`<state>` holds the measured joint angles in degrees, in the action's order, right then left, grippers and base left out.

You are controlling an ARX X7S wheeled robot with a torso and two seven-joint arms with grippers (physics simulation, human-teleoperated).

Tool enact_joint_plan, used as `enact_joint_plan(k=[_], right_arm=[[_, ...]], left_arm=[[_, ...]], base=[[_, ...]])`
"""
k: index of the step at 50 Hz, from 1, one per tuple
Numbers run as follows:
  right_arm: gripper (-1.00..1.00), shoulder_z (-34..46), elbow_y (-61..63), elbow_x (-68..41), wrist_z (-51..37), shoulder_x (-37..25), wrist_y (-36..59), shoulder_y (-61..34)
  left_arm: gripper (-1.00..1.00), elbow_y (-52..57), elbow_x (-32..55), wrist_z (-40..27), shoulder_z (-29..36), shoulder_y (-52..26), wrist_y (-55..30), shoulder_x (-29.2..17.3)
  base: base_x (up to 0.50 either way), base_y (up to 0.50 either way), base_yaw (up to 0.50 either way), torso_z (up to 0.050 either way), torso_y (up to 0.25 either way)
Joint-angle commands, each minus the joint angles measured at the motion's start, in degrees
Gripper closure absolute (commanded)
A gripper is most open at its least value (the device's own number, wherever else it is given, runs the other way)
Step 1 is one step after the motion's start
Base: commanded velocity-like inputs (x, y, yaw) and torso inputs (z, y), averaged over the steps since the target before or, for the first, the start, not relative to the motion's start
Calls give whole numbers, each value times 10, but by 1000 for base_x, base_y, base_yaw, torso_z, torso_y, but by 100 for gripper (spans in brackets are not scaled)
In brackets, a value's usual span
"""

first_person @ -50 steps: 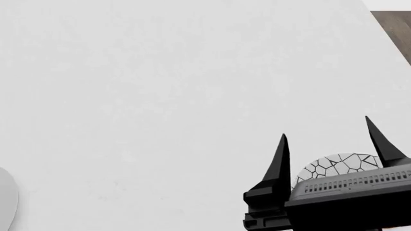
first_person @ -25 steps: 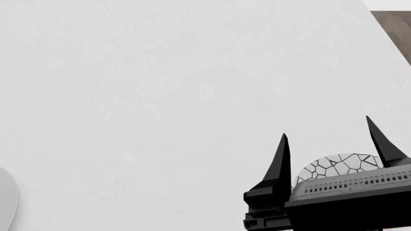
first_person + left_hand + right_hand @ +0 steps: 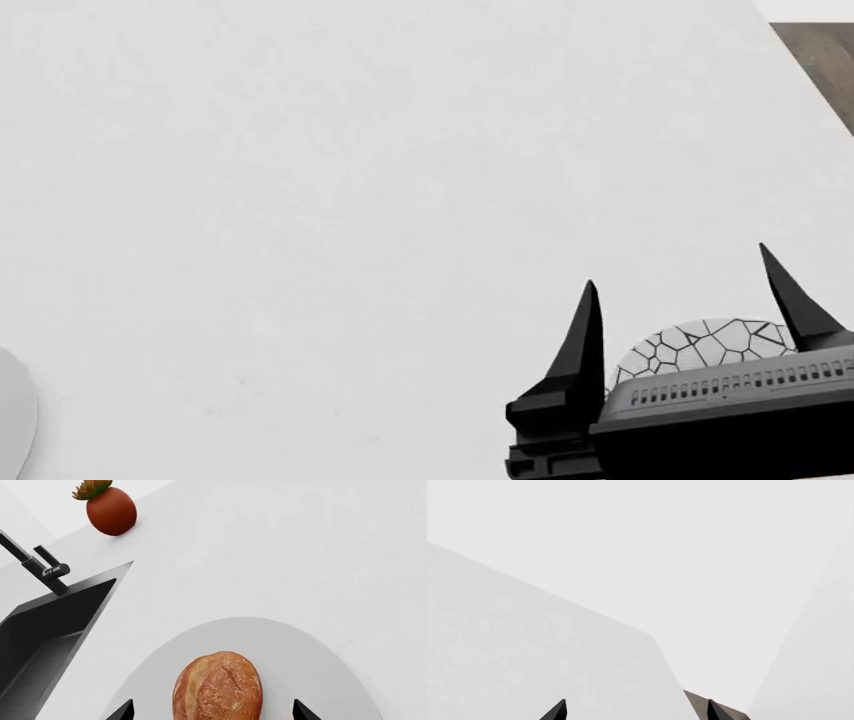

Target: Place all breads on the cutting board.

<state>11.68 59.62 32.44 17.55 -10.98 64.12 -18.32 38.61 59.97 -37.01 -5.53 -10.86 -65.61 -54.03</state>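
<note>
A dark reddish-brown bread (image 3: 218,687) lies on a plain white round plate (image 3: 280,645) in the left wrist view. My left gripper (image 3: 212,711) is open, its two black fingertips (image 3: 123,711) standing wide on either side of the bread without touching it. My right gripper (image 3: 687,300) is open over the white counter at the head view's lower right, nothing between its fingers. The right wrist view shows its tips (image 3: 557,711) above bare counter. The cutting board is out of view.
A white plate with a black mosaic pattern (image 3: 707,345) sits just behind the right gripper. A black sink (image 3: 47,625) with a faucet (image 3: 40,567) and a potted plant (image 3: 110,507) lie beyond the bread's plate. Dark floor (image 3: 817,65) shows past the counter's far right edge.
The right gripper has sunk very slightly in the head view; nothing else has moved.
</note>
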Motion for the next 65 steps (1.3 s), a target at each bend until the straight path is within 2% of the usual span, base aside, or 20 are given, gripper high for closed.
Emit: enact_joint_plan(k=[1, 8, 27, 38, 56, 65], right_arm=[[-100, -19, -19, 14, 12, 14, -13, -5], [-100, -21, -23, 11, 12, 17, -20, -2], [-100, -8, -17, 30, 18, 16, -11, -6], [-100, -13, -20, 29, 19, 19, -20, -1], [-100, -11, -23, 33, 22, 21, -24, 2], [-100, -2, -18, 41, 27, 22, -18, 0]], left_arm=[[-100, -22, -11, 27, 0, -37, -32, 14], [-100, -33, -18, 29, 21, -59, -35, 17], [-100, -71, -40, 47, 27, -44, -6, 18], [-100, -93, -59, 62, 60, -70, 1, 19], [-100, -113, -66, 64, 67, -79, 6, 22], [-100, -120, -65, 63, 81, -107, -6, 26]], base=[[0, 0, 0, 0, 0], [0, 0, 0, 0, 0], [0, 0, 0, 0, 0], [0, 0, 0, 0, 0], [0, 0, 0, 0, 0], [0, 0, 0, 0, 0]])
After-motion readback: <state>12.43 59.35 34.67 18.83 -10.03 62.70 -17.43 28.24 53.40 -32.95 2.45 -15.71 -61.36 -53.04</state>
